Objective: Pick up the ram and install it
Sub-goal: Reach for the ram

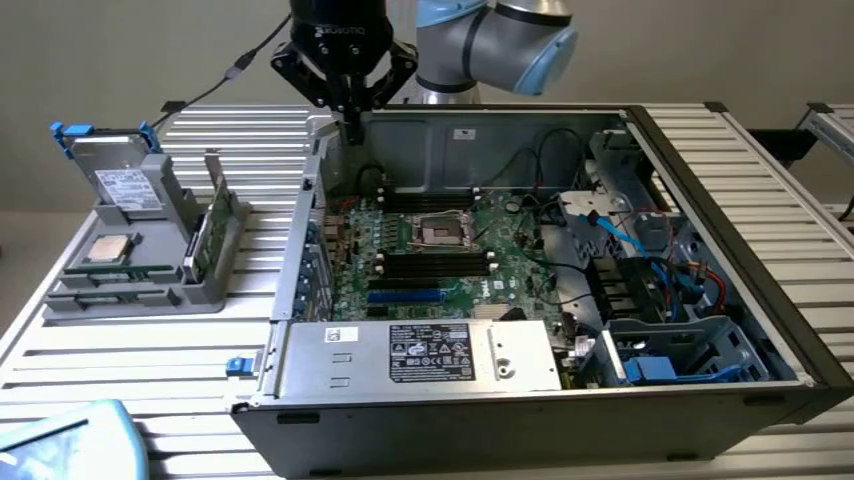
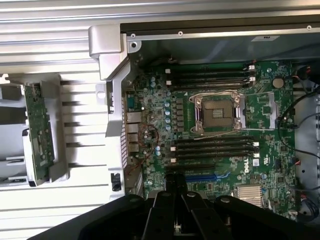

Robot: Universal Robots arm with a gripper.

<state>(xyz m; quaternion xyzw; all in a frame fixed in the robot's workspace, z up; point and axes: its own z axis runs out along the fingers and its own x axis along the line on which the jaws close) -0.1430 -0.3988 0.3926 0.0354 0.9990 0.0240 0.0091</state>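
Note:
The ram [image 1: 203,238] is a thin green board standing on edge in a grey holder [image 1: 147,270] at the exterior view's left, outside the computer case; the wrist view has the ram [image 2: 40,131] in the same holder [image 2: 56,165]. My gripper [image 1: 352,124] hangs above the case's back corner nearest the holder, shut, with nothing between its fingers. It is well apart from the ram. In the wrist view the shut gripper [image 2: 176,196] sits over the motherboard [image 2: 165,115]. Black memory slots [image 2: 212,147] lie on either side of the processor socket [image 2: 218,114].
The open case [image 1: 747,240] lies on a slatted metal table [image 1: 134,370]. A power supply [image 1: 414,355] fills its near side, and cables and drive bays [image 1: 654,290] its side at the exterior view's right. The holder also carries a silver processor [image 1: 107,248] and a drive [image 1: 123,185].

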